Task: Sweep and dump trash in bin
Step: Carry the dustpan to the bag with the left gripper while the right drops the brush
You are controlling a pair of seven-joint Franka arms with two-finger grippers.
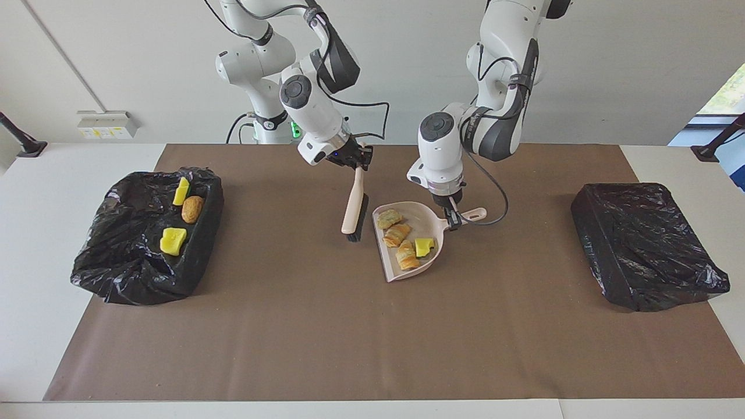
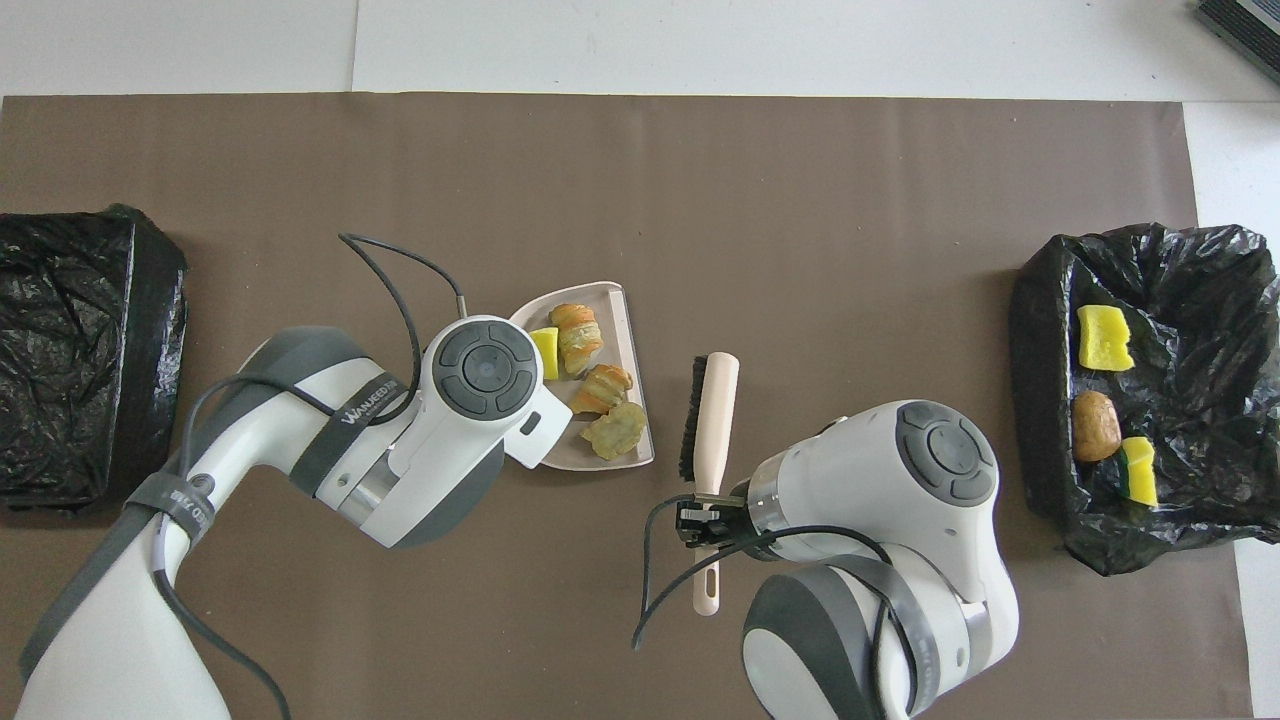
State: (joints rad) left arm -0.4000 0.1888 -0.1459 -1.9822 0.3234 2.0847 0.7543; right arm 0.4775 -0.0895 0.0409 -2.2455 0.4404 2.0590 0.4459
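A pink dustpan (image 1: 391,262) (image 2: 612,460) sits mid-mat with several pieces of trash in it: bread-like lumps (image 1: 397,234) (image 2: 603,388) and a yellow sponge scrap (image 1: 425,247) (image 2: 545,352). My left gripper (image 1: 451,220) is shut on the pan's handle; in the overhead view the left wrist covers that grip. My right gripper (image 1: 356,163) (image 2: 703,520) is shut on the handle of a cream brush (image 1: 354,209) (image 2: 712,410). The brush hangs bristles-down beside the pan, a gap apart from it.
A black-bagged bin (image 1: 116,262) (image 2: 1180,520) at the right arm's end holds two yellow sponges (image 1: 173,240) and a brown lump (image 1: 192,209). Another black-bagged bin (image 1: 646,244) (image 2: 80,350) stands at the left arm's end. A brown mat (image 1: 372,337) covers the table.
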